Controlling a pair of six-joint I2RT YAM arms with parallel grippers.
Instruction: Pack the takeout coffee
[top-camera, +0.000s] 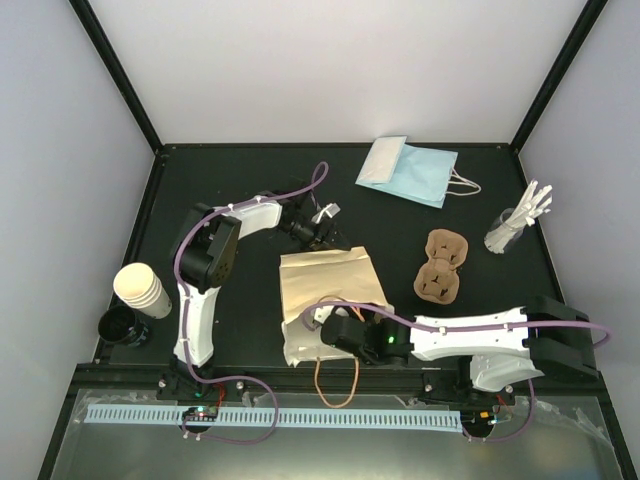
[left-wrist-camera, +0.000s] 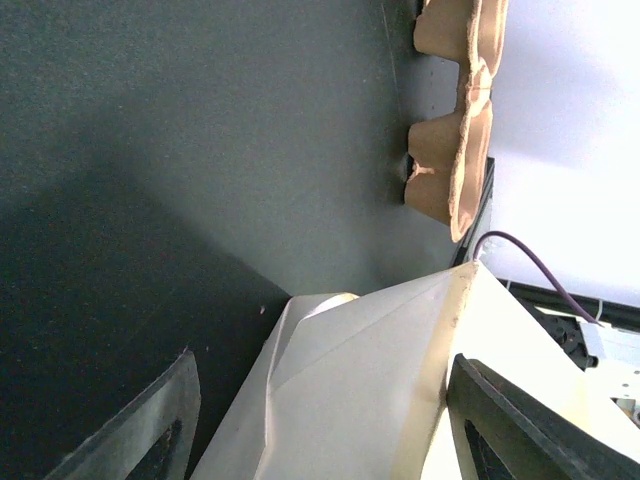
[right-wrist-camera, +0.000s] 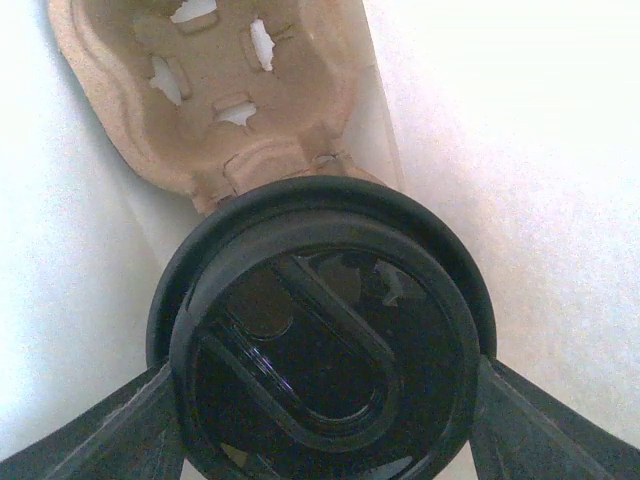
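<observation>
Between right fingers (right-wrist-camera: 545, 430) sits takeout coffee (right-wrist-camera: 325, 350) — seemingly gripped.

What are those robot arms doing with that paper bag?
They're packing a coffee. The right gripper holds the black-lidded takeout coffee inside the mouth of the tan paper bag, which lies on the table. A pulp cup carrier sits just beyond the cup. The left gripper straddles the bag's far end, fingers apart.

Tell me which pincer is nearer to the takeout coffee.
Right. The right pincer grips the takeout coffee inside the tan bag; the left pincer straddles the bag's far edge, apart from it.
</observation>
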